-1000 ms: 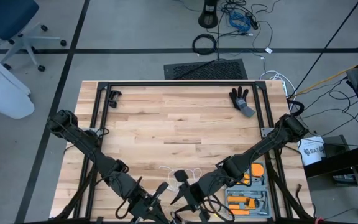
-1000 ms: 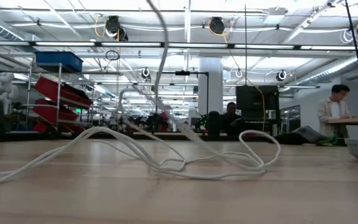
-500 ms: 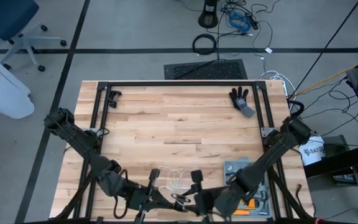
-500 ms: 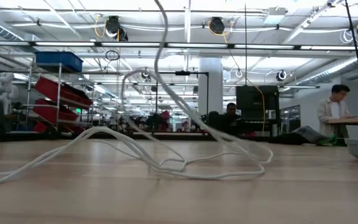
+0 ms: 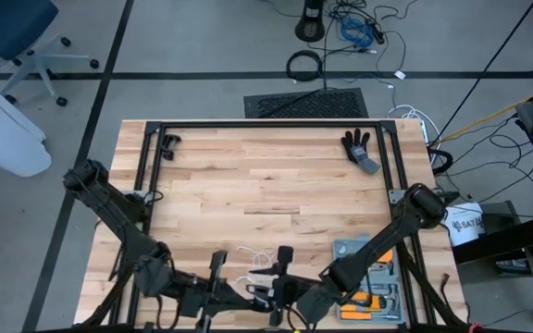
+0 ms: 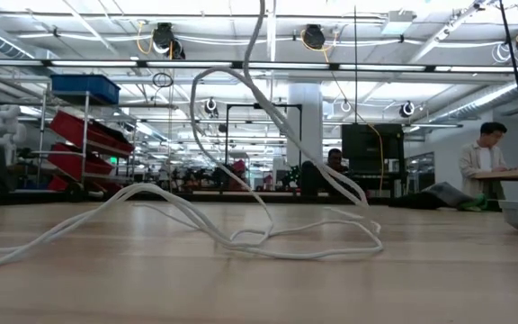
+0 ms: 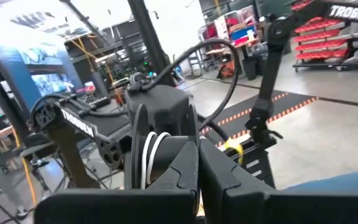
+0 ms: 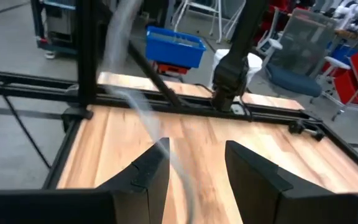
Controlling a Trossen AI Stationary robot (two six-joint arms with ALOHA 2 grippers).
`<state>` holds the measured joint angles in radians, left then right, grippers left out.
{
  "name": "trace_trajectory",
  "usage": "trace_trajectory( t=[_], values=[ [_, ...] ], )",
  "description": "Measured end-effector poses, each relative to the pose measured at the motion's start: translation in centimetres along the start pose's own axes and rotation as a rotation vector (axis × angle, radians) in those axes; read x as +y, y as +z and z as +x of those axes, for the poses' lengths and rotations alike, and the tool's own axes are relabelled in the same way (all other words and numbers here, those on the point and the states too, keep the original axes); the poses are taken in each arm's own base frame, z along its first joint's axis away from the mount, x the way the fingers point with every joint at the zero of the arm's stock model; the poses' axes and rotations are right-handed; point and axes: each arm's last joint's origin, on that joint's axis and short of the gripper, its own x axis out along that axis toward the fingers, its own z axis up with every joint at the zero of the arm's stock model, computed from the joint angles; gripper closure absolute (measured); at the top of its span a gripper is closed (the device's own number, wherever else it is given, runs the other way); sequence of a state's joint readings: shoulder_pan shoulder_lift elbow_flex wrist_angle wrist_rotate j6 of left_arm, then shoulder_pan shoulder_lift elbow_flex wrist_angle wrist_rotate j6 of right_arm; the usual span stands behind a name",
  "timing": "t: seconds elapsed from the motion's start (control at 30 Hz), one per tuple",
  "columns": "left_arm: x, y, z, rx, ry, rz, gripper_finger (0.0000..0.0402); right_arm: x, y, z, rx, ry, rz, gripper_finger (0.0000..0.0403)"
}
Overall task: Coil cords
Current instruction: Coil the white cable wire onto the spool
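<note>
Both arms are at the near edge of the table [image 5: 266, 185], wrists facing each other.

Left gripper [image 5: 218, 277]: fingers [image 7: 185, 168] pinched together. Left wrist view shows the right gripper's black fingers end-on right at the tips, white cord looped around them. May be clamped on the cord, though the exact contact is hidden.

Right gripper [image 5: 283, 273]: fingers [image 8: 145, 177] standing apart, white cord [image 8: 135, 99] running blurred between them, not pinched. It's acting as a form for the loops, not a grip.

Rest of the cord [image 6: 241, 225] lies in loose loops on the table near the middle, one strand rising steeply out of the top of the low view toward the grippers.

Step in hand, my read: winding the cord around the right gripper's fingers.

To do it well:
- keep the right fingers apart and steady for the loops
- let the cord wind around the right fingers with light tension, no slack at the loops
- feed slowly; the table loops cross each other and could snag or knot if pulled fast
- watch that the lifted loop doesn't hook on either wrist
</note>
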<state>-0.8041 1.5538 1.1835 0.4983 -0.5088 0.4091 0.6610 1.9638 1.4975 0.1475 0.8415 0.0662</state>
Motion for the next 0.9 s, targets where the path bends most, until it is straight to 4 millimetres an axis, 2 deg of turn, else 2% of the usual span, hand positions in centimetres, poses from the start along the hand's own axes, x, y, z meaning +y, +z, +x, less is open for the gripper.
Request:
trace_trajectory(
  t=[0.33,0.43,0.53,0.6,0.73,0.9],
  values=[
    [-0.5,0.8,-0.9,0.008,0.033,-0.003,0.04,0.0,0.1,-0.2,-0.001,-0.017,-0.039,0.0273],
    [-0.7,0.9,-1.0,0.005,0.031,0.006,0.04,0.0,0.1,-0.2,0.002,-0.012,-0.046,0.0313],
    [-0.8,1.0,-1.1,0.003,0.029,0.006,0.04,0.0,-0.2,-0.2,0.018,-0.013,-0.065,0.0377],
    [-0.8,1.0,-1.1,0.009,0.041,0.011,0.04,0.0,-0.2,-0.4,0.03,-0.011,-0.083,0.0394],
    [-1.0,0.9,-1.3,0.038,0.079,0.017,0.04,-0.3,0.7,-1.8,0.04,0.021,-0.082,0.0399],
    [-1.2,0.8,-1.6,0.082,0.111,0.035,0.04,-1.4,2.8,-4.8,0.078,0.136,-0.049,0.0401]
  ],
)
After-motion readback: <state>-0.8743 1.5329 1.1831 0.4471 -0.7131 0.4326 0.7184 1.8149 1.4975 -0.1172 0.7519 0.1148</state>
